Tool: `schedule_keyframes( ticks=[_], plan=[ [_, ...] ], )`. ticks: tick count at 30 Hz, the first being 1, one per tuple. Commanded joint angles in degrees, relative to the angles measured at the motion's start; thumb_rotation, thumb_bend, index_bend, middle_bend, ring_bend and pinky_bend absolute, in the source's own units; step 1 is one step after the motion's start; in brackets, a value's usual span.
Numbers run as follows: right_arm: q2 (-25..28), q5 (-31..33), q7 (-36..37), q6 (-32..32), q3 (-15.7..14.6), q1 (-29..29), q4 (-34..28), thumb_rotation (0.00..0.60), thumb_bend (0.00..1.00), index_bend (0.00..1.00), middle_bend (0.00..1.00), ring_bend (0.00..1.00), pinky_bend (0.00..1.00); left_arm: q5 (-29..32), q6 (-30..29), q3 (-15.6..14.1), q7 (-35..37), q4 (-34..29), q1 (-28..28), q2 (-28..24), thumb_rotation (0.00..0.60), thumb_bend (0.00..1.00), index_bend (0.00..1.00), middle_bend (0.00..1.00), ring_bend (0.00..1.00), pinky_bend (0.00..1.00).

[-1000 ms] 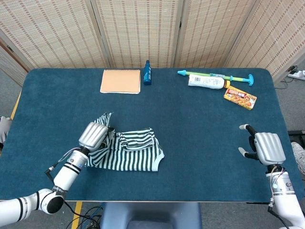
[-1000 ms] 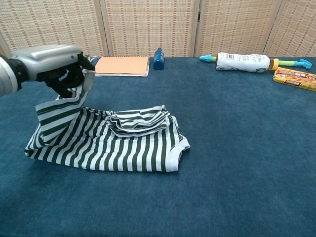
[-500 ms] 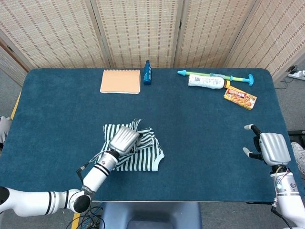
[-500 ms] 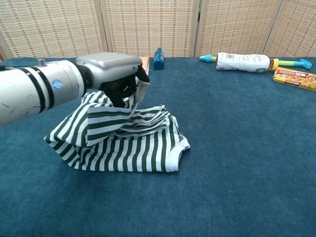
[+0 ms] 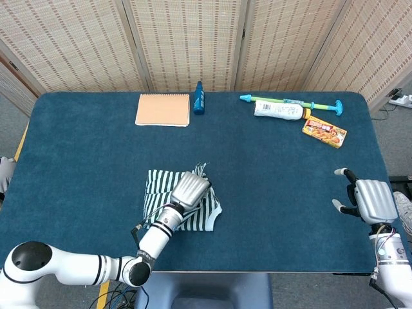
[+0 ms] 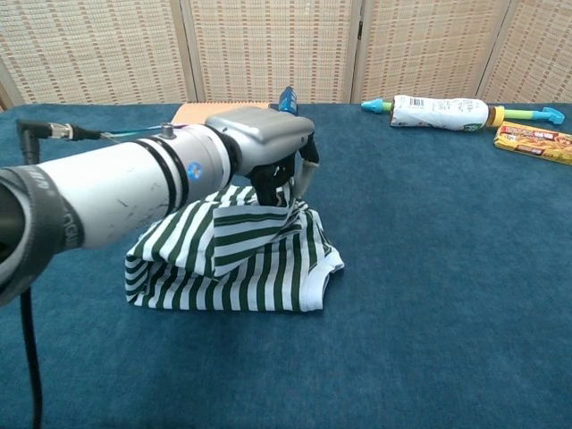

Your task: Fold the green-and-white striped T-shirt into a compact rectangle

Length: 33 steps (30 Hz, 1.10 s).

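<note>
Even, bright overhead light, soft short shadows, no glare; both views sharp, only the near left arm in chest view slightly soft.

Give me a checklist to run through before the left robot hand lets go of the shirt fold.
1. Grip: the left robot hand holds a shirt edge, lifted over the right side of the pile. Ok.
2. Fold laid flat: not ok; the carried flap hangs above the lower layers.
3. Edges aligned: cannot tell; arm and hand hide the far edge.
4. Right robot hand: open, at the table's right edge, well apart from the shirt. Ok.
5. Clutter: notebook, blue bottle and the other items lie along the far edge, apart from the shirt. Ok.
</note>
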<state>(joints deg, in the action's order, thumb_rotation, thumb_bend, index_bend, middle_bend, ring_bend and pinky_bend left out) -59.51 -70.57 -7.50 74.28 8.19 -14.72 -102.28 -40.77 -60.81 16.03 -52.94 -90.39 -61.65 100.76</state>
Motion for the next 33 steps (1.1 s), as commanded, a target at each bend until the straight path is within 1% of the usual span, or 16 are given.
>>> schedule_keyframes(
  ticks=[1,9,12,13,15,17,18,19,22,27,33],
  plan=[
    [0.1,0.0,0.2,0.0,0.0,0.1,0.1,0.600,0.19,0.29,0.87,0.95,1.00,2.5,-1.0,1.1,-1.2,1.7,-1.7,1.7,0.600,0.68,0.65,0.87,0.77,0.94],
    [0.1,0.2,0.6,-0.2,0.0,0.4,0.7,0.600,0.20,0.29,0.87,0.95,1.00,6.3,-1.6,1.1,-3.4,3.5,-3.6,3.1,0.600,0.68,0.63,0.87,0.76,0.94],
    [0.2,0.3,0.6,-0.3,0.1,0.5,0.7,0.600,0.19,0.29,0.87,0.95,1.00,7.0,-1.4,0.7,-3.4,4.3,-4.1,3.9,0.600,0.68,0.59,0.87,0.76,0.94],
    [0.2,0.3,0.6,-0.2,0.1,0.5,0.7,0.600,0.19,0.29,0.87,0.95,1.00,7.2,-1.3,0.5,-3.4,4.7,-4.2,4.2,0.600,0.65,0.55,0.86,0.76,0.94],
    [0.2,0.3,0.6,-0.2,0.1,0.6,0.6,0.600,0.20,0.29,0.87,0.95,1.00,7.7,-1.1,0.4,-3.1,4.9,-4.3,4.6,0.600,0.57,0.46,0.86,0.76,0.94],
    [0.2,0.3,0.6,-0.3,0.1,0.6,0.6,0.600,0.19,0.29,0.87,0.95,1.00,7.4,-0.3,0.1,-2.3,5.0,-4.4,4.5,0.600,0.37,0.26,0.85,0.75,0.94],
    [0.2,0.3,0.6,-0.3,0.1,0.6,0.6,0.600,0.19,0.29,0.87,0.95,1.00,7.2,-0.3,0.1,-2.0,5.1,-4.4,4.5,0.600,0.32,0.20,0.85,0.75,0.94],
    [0.2,0.3,0.6,-0.3,0.1,0.6,0.6,0.600,0.19,0.29,0.87,0.95,1.00,6.9,-0.4,0.1,-1.4,5.2,-4.3,4.7,0.600,0.26,0.12,0.85,0.75,0.94],
    [0.1,0.3,0.6,-0.3,0.2,0.6,0.6,0.600,0.19,0.29,0.87,0.95,1.00,6.3,-0.9,0.3,0.0,5.4,-4.1,5.1,0.600,0.18,0.02,0.84,0.74,0.94],
    [0.0,0.2,0.4,-0.5,0.3,0.4,0.4,0.600,0.20,0.29,0.87,0.95,1.00,6.3,-1.5,1.9,1.8,5.5,-4.4,5.7,0.600,0.16,0.00,0.83,0.74,0.94],
    [0.1,0.2,0.6,-0.5,0.4,0.5,0.5,0.600,0.19,0.29,0.87,0.95,1.00,5.6,-2.8,2.0,2.9,4.3,-3.5,3.9,0.600,0.16,0.00,0.83,0.73,0.94]
  ],
)
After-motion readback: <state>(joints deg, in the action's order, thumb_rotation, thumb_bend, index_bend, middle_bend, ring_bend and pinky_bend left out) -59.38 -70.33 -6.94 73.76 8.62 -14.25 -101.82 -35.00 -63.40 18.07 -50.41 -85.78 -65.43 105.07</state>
